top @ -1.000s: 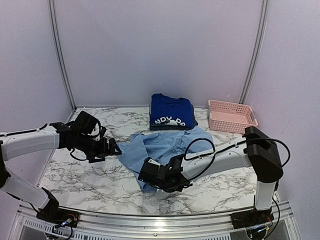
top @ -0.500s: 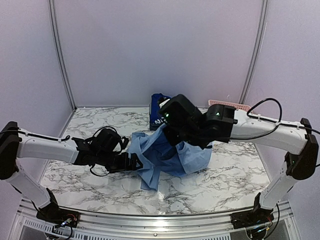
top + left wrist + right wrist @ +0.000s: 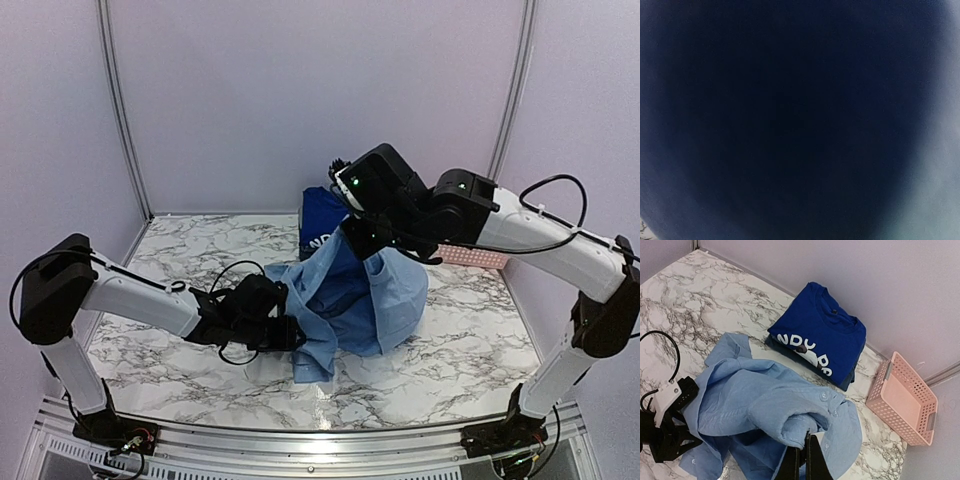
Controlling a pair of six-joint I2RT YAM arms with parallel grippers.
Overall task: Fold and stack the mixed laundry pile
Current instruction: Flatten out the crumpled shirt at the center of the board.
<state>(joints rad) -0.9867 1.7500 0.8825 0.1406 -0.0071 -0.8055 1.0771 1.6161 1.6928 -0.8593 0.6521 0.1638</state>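
My right gripper [image 3: 805, 439] is shut on a fold of the light-blue collared shirt [image 3: 765, 400] and holds it up over the table. In the top view the shirt [image 3: 375, 295] hangs like a tent from the right gripper [image 3: 365, 238], its lower hem resting on the marble. My left gripper [image 3: 288, 332] is pushed low into the shirt's left edge, its fingers hidden by cloth. The left wrist view is mostly dark blue fabric. The folded royal-blue T-shirt [image 3: 820, 337] lies at the back on navy pieces [image 3: 850, 382].
A pink lattice basket [image 3: 902, 400] stands at the back right beside the folded stack; in the top view the basket [image 3: 478, 256] is mostly hidden behind the right arm. The marble table [image 3: 160, 360] ends at the lilac walls.
The right gripper rose and moved back with the shirt, lifting it off the table. The left gripper slid right into the shirt's lower left edge.
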